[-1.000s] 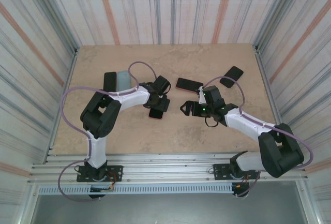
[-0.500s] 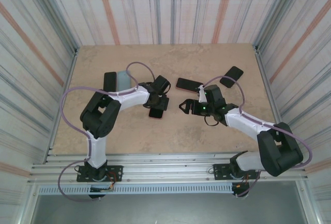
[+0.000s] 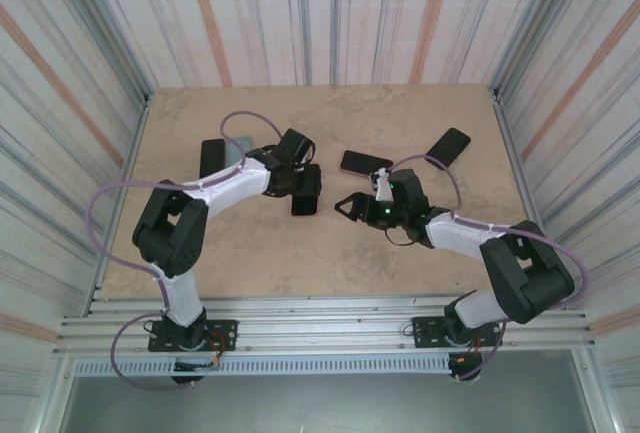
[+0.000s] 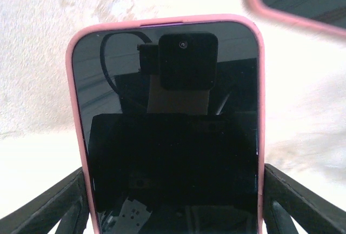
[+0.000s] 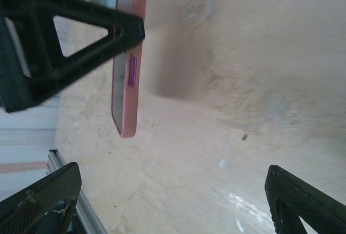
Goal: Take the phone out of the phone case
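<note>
The phone [image 4: 167, 136], in its pink case [image 4: 260, 82], is pinched by its long edges in the left tool [image 4: 173, 201]. The right tool [image 5: 173, 196] is spread wide nearby, with nothing held.

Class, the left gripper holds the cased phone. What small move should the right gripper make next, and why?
Probably ease the right gripper forward until its open jaws straddle the free end of the case. The left gripper holds the phone off the table, and the right one is short of it, empty.
</note>
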Controlling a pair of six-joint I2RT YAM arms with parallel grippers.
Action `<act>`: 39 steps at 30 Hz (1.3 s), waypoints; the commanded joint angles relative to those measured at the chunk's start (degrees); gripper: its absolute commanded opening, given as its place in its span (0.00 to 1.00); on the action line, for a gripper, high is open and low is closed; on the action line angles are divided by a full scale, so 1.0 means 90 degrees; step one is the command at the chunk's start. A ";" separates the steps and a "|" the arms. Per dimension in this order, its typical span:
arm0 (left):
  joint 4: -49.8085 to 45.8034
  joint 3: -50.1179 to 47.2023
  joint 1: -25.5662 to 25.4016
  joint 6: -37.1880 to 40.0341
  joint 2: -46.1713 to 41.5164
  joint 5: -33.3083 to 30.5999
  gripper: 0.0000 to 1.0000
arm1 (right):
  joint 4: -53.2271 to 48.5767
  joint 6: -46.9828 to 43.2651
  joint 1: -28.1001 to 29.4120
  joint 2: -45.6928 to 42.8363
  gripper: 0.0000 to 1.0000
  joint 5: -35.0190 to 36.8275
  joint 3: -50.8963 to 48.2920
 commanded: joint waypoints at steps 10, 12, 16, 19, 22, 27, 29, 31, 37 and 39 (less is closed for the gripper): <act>0.0790 -0.0202 -0.0016 -0.0800 -0.0848 0.0846 0.62 | 0.0532 0.0547 0.0411 0.0603 0.65 0.0007 0.0827; 0.0808 -0.0235 -0.0017 -0.0840 -0.0877 0.0869 0.62 | 0.0509 0.0566 0.0452 0.0679 0.57 0.0072 0.0919; 0.0943 -0.0304 -0.0022 -0.0938 -0.0912 0.0956 0.62 | 0.0555 0.0637 0.0535 0.0858 0.41 0.0113 0.1086; 0.0986 -0.0341 -0.0017 -0.0973 -0.0922 0.1011 0.62 | 0.0547 0.0640 0.0574 0.0859 0.29 0.0187 0.1143; 0.1017 -0.0365 -0.0017 -0.1002 -0.0936 0.1048 0.63 | 0.0546 0.0630 0.0575 0.0806 0.20 0.0269 0.1156; 0.1057 -0.0389 -0.0017 -0.1013 -0.1003 0.1101 0.73 | 0.0484 0.0609 0.0574 0.0744 0.03 0.0270 0.1187; 0.1047 -0.0422 -0.0014 -0.1017 -0.1071 0.1101 0.80 | 0.0394 0.0554 0.0550 0.0683 0.02 0.0269 0.1209; 0.1102 -0.0462 0.0009 -0.1018 -0.1137 0.1111 0.85 | 0.0345 0.0561 0.0503 0.0615 0.02 0.0252 0.1213; 0.1287 -0.0463 0.0193 -0.0973 -0.1289 0.1410 0.93 | 0.0296 0.0684 0.0300 0.0444 0.00 0.0008 0.1295; 0.1471 -0.0544 0.0364 -0.0983 -0.1365 0.1682 0.93 | 0.0339 0.0815 0.0215 0.0469 0.00 -0.0180 0.1424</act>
